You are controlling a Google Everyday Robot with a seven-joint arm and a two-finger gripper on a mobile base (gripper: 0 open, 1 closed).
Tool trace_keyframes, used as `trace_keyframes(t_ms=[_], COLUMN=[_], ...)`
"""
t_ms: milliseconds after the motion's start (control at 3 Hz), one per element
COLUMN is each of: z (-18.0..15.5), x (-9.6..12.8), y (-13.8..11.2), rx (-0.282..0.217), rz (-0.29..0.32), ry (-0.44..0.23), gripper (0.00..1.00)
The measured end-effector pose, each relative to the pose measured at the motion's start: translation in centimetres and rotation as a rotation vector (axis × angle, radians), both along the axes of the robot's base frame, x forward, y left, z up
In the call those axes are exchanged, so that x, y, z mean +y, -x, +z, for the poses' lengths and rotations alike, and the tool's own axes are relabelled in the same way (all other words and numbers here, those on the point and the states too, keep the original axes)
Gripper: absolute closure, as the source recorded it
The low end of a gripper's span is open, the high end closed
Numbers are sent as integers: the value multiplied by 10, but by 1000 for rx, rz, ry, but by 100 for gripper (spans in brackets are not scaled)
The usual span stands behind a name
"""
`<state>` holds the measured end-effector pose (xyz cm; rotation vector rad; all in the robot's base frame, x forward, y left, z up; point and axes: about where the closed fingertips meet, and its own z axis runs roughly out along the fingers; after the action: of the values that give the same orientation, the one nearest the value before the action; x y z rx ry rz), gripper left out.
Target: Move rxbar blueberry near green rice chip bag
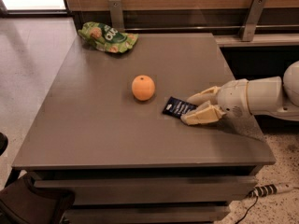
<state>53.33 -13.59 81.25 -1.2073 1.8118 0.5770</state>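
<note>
The claw (188,110) lies low on the bench (93,120), its 2 fingers shut on the right end of the bar (174,107); the bag (108,36) sits well apart.
</note>
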Motion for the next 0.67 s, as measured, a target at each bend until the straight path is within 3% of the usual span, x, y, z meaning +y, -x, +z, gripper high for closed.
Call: trace_keyframes(t_ms=[667], z=[19], x=[-9], y=[-6], rx=[-25], rz=[-10], ry=[15], gripper=[100])
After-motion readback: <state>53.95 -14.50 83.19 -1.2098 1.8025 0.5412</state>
